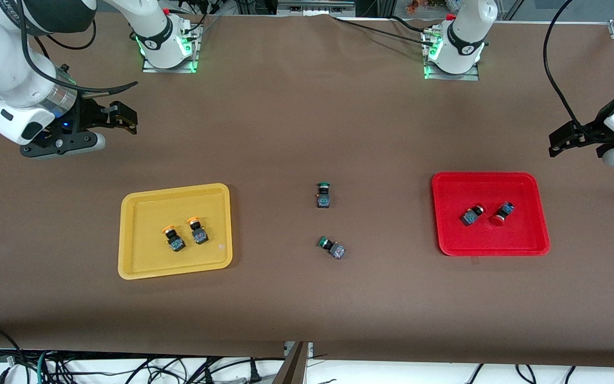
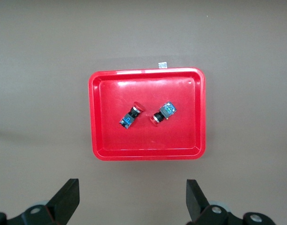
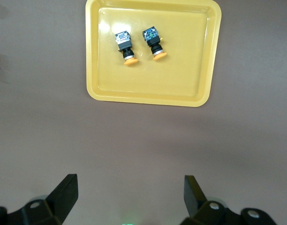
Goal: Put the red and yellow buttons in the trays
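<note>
On the brown table [image 1: 296, 133] I see the two trays lying well apart, each toward one end. Toward the right arm's end lies the yellow tray [image 1: 131, 234], and inside it two yellow-capped buttons sit side by side on their sides, one [image 1: 172, 238] just beside the other [image 1: 198, 231], both near the tray's middle. Toward the left arm's end lies the red tray [image 1: 536, 213], which holds two red-capped buttons, one [image 1: 472, 214] close beside the other [image 1: 502, 213], lying on their sides at an angle to each other. Between the trays, on the bare table, lie two green-capped buttons; one [image 1: 323, 194] is farther from the front camera and the other [image 1: 332, 247] nearer to it, a little apart.

My right gripper [image 1: 120, 117] hangs above the table near the right arm's end, farther from the front camera than the yellow tray, its fingers [image 3: 66, 194] spread wide with nothing between them. My left gripper [image 1: 565, 140] hangs above the table at the left arm's end, farther from the front camera than the red tray, its fingers [image 2: 68, 199] equally wide apart and holding nothing
</note>
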